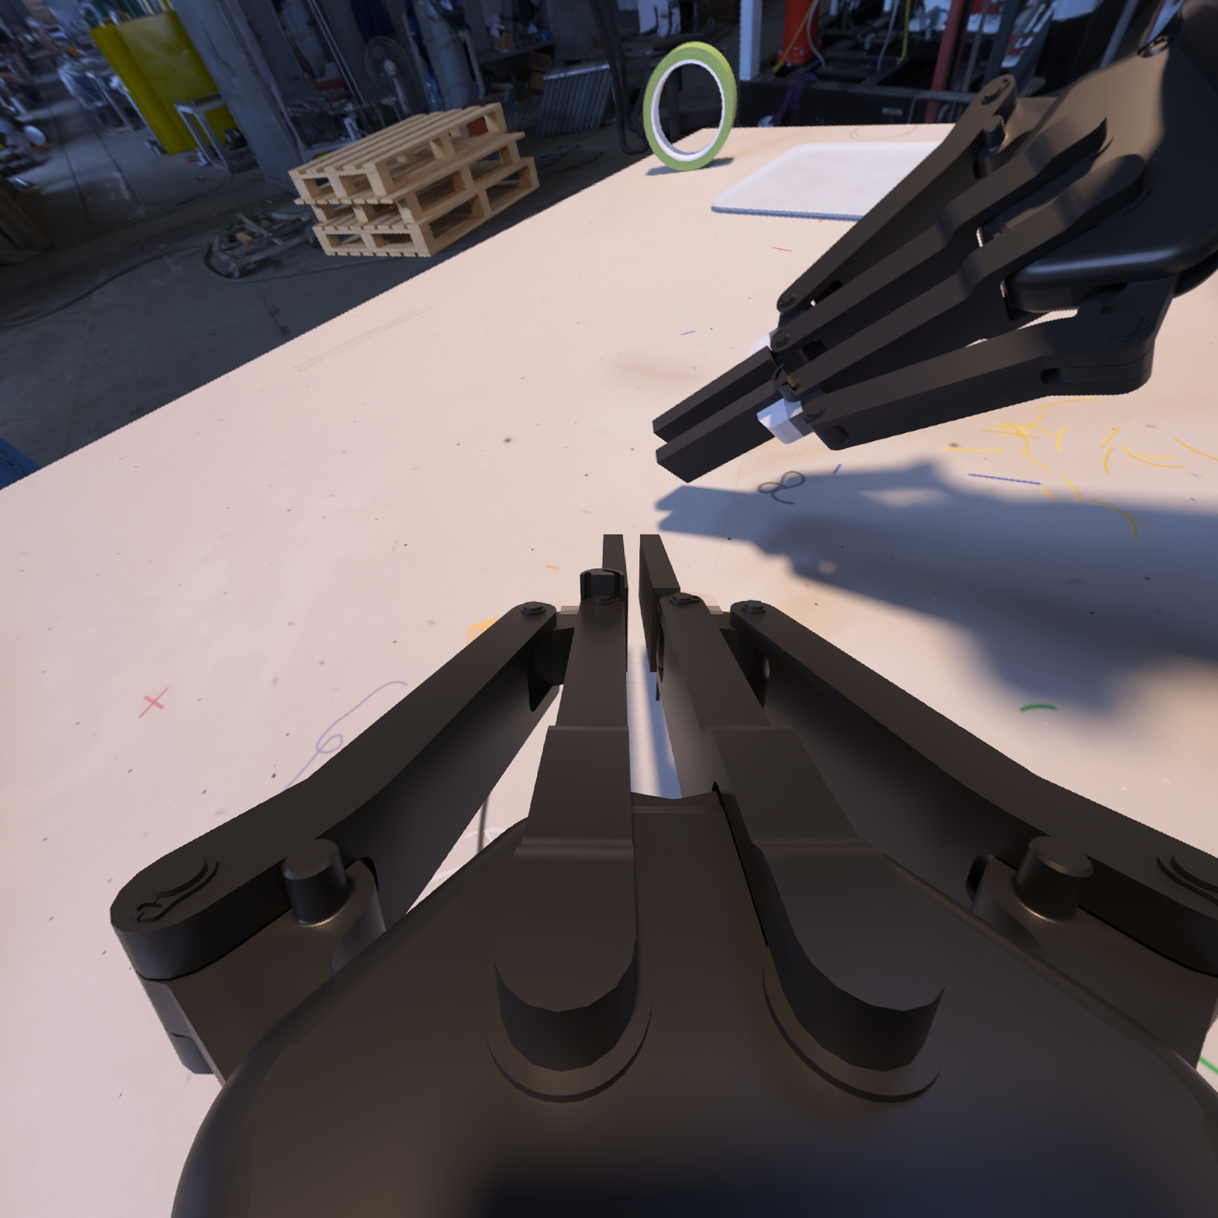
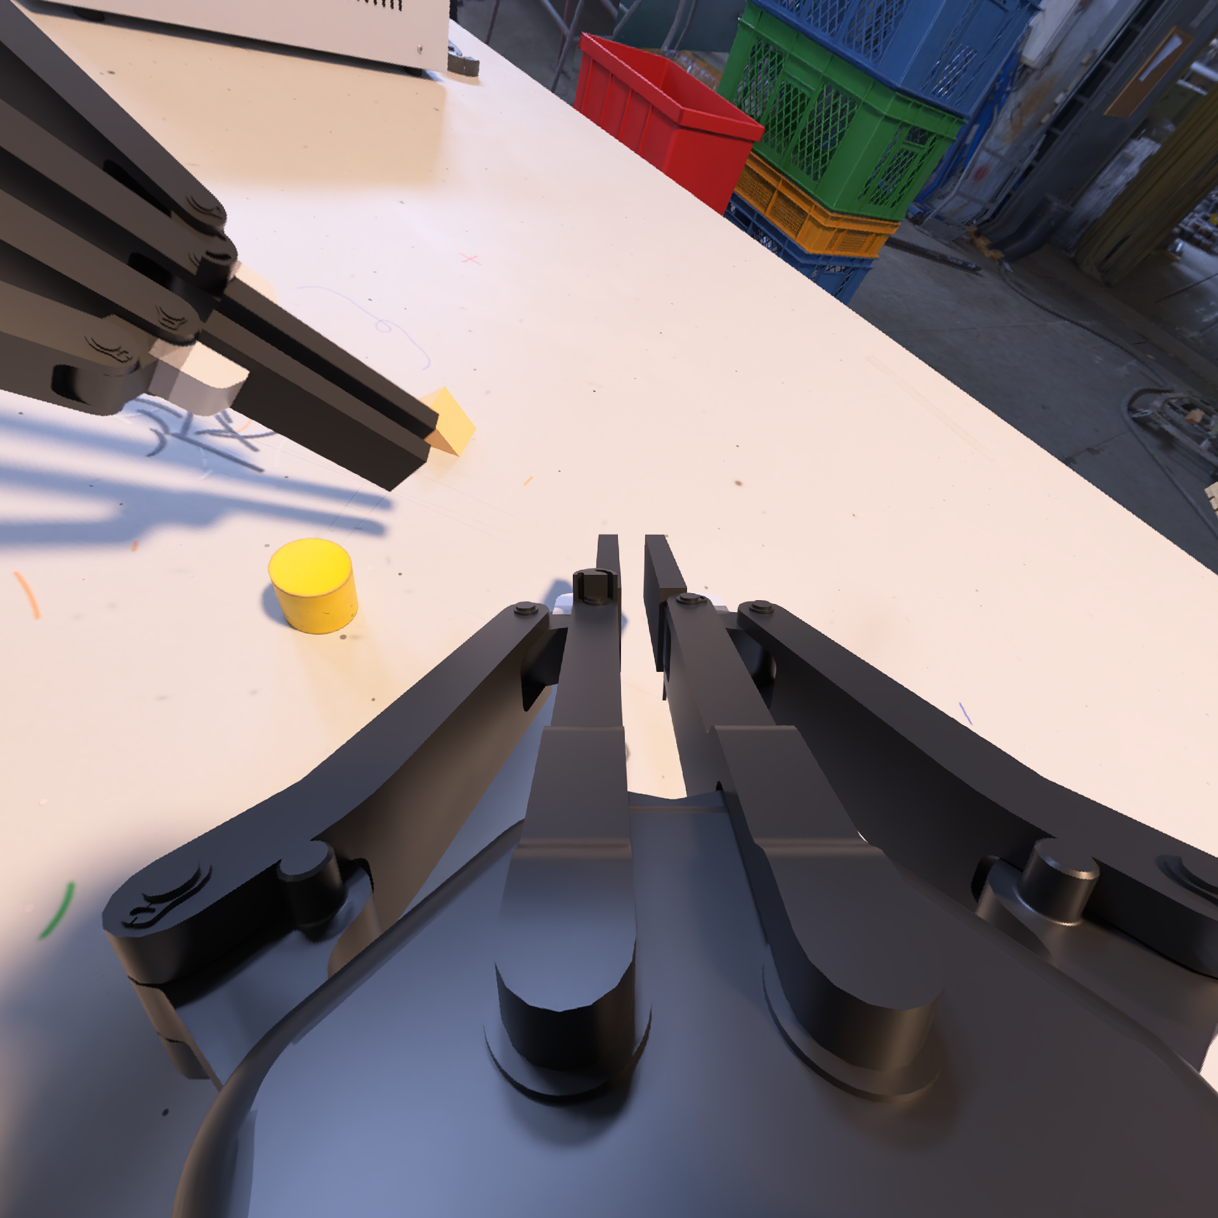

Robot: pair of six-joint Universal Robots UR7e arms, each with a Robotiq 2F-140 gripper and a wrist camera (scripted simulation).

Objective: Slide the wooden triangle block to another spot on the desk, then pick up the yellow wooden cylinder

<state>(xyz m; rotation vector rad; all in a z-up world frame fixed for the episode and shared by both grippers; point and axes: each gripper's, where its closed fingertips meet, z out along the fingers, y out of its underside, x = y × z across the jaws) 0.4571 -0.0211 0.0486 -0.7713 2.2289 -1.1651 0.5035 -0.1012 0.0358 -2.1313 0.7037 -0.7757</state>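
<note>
desk (image 2: 659, 362): matt, scuffed | yellow wooden cylinder (image 2: 314, 585): smooth painted wood

Each wrist camera sits close above its own black two-finger gripper, looking forward along the fingers, low over the pale wooden desk (image 1: 395, 461). Angled inward across each other, each sees the other's gripper ahead.

Open desk (image 2: 659, 395) around yellow cylinder (image 2: 314, 585)
</note>
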